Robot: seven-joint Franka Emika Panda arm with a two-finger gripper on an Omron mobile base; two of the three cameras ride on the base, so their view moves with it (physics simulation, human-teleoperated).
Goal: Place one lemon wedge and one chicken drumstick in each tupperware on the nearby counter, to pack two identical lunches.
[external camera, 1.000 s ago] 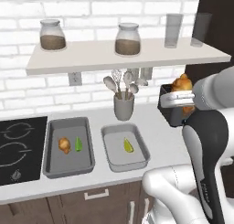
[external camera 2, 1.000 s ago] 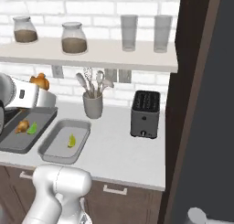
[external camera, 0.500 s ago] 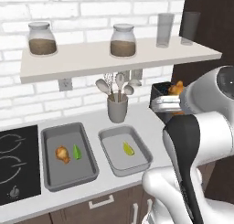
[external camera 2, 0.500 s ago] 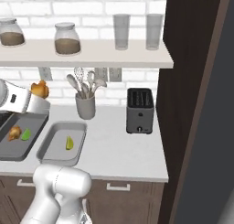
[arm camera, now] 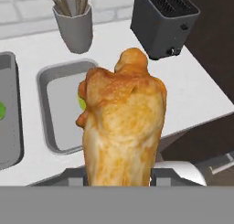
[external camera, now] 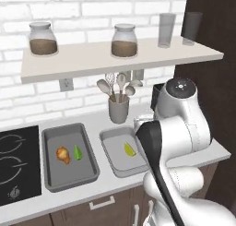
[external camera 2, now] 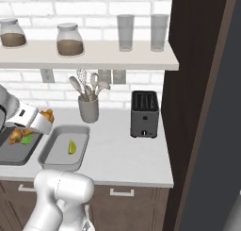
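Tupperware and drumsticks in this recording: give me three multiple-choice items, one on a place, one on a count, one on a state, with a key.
1. Where does the utensil holder stand?
A. Behind the two tupperware, by the wall
B. On the shelf
C. On the stovetop

2. How many lemon wedges lie in the tupperware nearer the toaster?
A. None
B. One
C. Two

3. What is the tool doing?
A. Standing open with nothing in it
B. Shut on a lemon wedge
C. Shut on a chicken drumstick

Key: 1 A, it stands on the counter behind them; 2 B, a single wedge lies there; 3 C, the drumstick rises from between its fingers.
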